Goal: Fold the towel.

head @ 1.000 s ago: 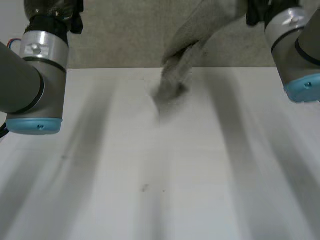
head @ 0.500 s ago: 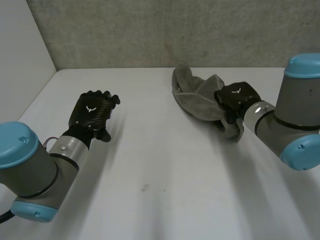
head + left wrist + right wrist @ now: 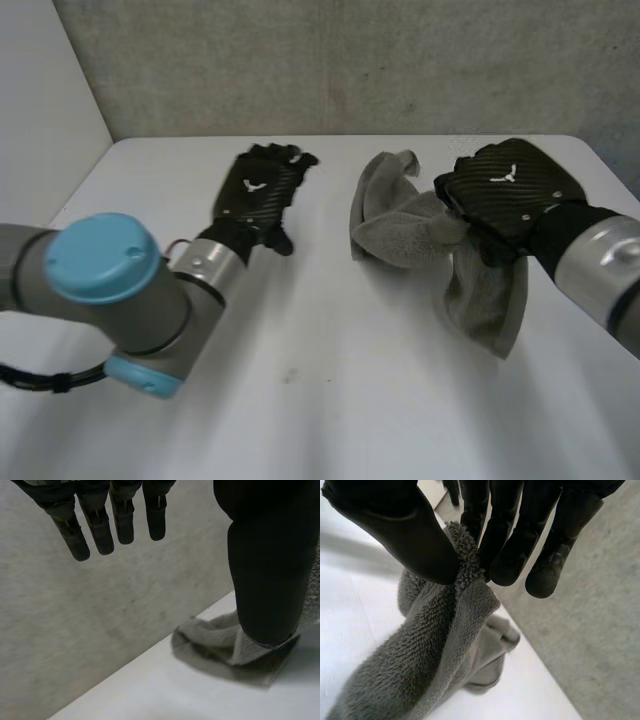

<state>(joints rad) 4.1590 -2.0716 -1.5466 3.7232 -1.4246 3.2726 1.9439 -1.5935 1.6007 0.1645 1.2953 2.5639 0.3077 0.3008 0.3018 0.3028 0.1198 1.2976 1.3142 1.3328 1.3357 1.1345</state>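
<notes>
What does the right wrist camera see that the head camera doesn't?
Right wrist view: the thumb and fingers of the black right hand pinching the edge of the fluffy grey towel. Head view: the back of that hand, and the grey left arm with its light-blue cap. Both: the towel, the right hand and the white table.

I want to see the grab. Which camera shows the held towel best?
The right wrist view: the right hand pinches the towel close up. The head view hides the pinch under the hand; the left wrist view shows a crumpled part.
</notes>
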